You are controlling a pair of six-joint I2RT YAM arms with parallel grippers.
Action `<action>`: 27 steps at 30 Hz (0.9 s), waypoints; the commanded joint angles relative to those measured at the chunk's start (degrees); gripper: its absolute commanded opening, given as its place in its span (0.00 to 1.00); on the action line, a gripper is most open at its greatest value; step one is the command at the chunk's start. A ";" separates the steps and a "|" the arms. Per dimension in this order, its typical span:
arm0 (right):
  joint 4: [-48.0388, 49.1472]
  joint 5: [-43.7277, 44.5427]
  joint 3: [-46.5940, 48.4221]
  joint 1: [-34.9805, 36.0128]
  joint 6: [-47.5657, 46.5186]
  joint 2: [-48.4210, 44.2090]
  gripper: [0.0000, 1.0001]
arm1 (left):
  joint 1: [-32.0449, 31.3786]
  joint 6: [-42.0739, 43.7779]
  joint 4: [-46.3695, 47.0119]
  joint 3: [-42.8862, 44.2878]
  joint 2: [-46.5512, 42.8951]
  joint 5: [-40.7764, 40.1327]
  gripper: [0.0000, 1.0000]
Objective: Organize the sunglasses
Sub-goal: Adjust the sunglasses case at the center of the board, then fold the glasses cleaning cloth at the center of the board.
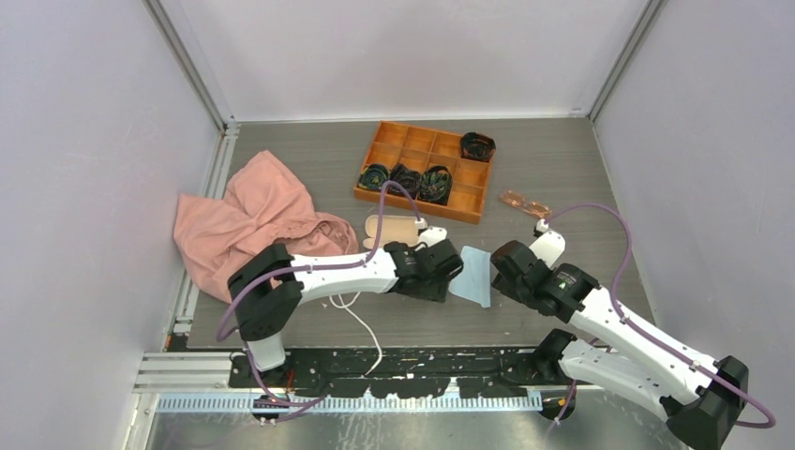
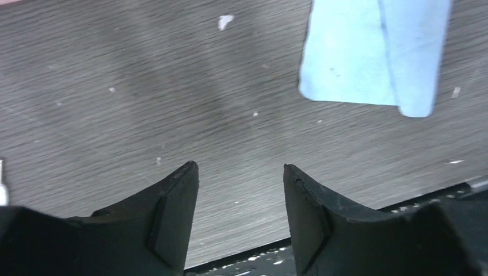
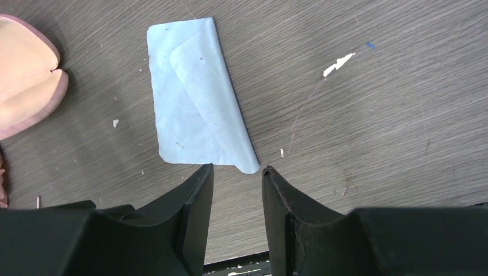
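Note:
The sunglasses (image 1: 525, 202), small with pinkish translucent lenses, lie on the table right of the wooden tray, away from both grippers. A light blue cloth (image 1: 473, 275) lies folded on the table between the two grippers. My left gripper (image 1: 454, 266) hovers just left of it, open with only bare table between its fingers (image 2: 239, 167); the cloth (image 2: 374, 52) shows ahead and to the right. My right gripper (image 1: 499, 264) is open and holds nothing (image 3: 237, 168), its tips just short of the cloth's near corner (image 3: 195, 92). The pink case (image 3: 26, 75) lies open to the left of the cloth (image 1: 394, 228).
An orange wooden tray (image 1: 466, 208) with compartments holds several dark coiled items at the back. A crumpled pink garment (image 1: 248, 220) covers the table's left side. A white cable (image 1: 361, 323) trails near the left arm. Walls close in on three sides.

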 commanded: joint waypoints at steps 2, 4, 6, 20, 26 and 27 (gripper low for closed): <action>1.33 1.38 0.70 -0.15 -0.20 0.45 0.43 | 0.96 -4.65 4.40 4.35 3.19 2.65 0.64; 0.53 1.73 0.82 -0.09 -0.06 -0.03 0.43 | 0.93 -5.71 4.77 7.73 6.61 4.51 0.68; -0.70 2.43 0.93 -0.13 0.20 -1.26 0.43 | 0.92 -7.36 4.99 9.88 9.41 5.63 0.67; -3.61 3.66 0.49 -0.22 1.27 -5.35 0.43 | 0.85 -10.43 7.25 12.48 16.15 9.47 0.44; -3.59 3.41 0.29 -0.24 1.14 -5.28 0.43 | 0.87 -10.62 7.71 12.47 16.62 9.75 0.38; -3.67 3.39 0.32 -0.20 1.09 -5.16 0.43 | 0.82 -10.60 7.71 12.55 16.87 9.64 0.37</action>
